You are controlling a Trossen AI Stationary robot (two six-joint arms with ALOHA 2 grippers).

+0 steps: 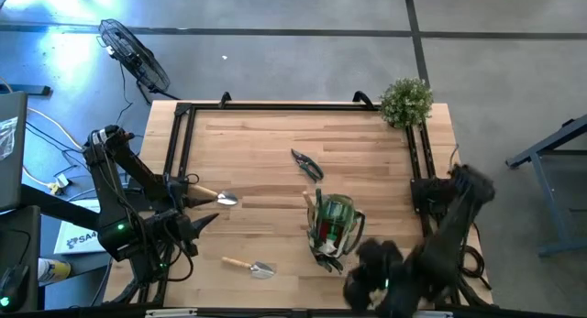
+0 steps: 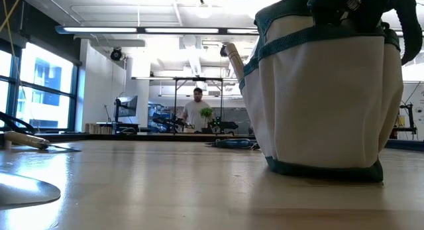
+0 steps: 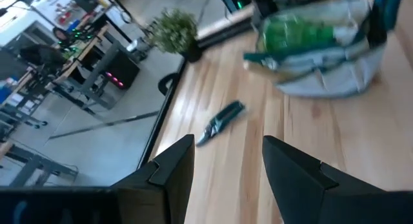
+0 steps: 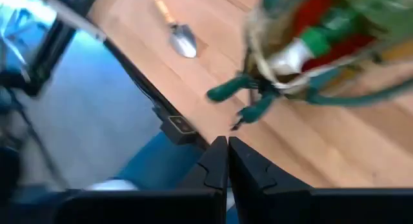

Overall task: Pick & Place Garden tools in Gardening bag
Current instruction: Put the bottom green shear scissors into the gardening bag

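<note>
Just beyond your right gripper (image 4: 227, 161), whose fingers were pressed together on nothing, the bag (image 1: 333, 224) stood upright on the table (image 1: 275, 144), its mouth open upward so tools could drop in. You had that gripper raised above the near table edge beside the bag, probably because a tool had just gone in. Green shear handles (image 4: 240, 96) stuck out of a side pocket toward it, and a spray bottle (image 4: 302, 50) with something red showed inside. Farther from that gripper, along the same near edge, one trowel (image 1: 249, 265) lay flat, not yet packed.

Your left gripper (image 3: 226, 179) hung above the table's left edge with its fingers apart and empty, likely set for the next pick. A second trowel (image 1: 213, 196) lay close by it. Farther on, loose pruning shears (image 3: 220, 121) lay flat on the wood, with the bag to their right. Farthest off, a potted plant (image 3: 174, 30) sat in the far corner.
</note>
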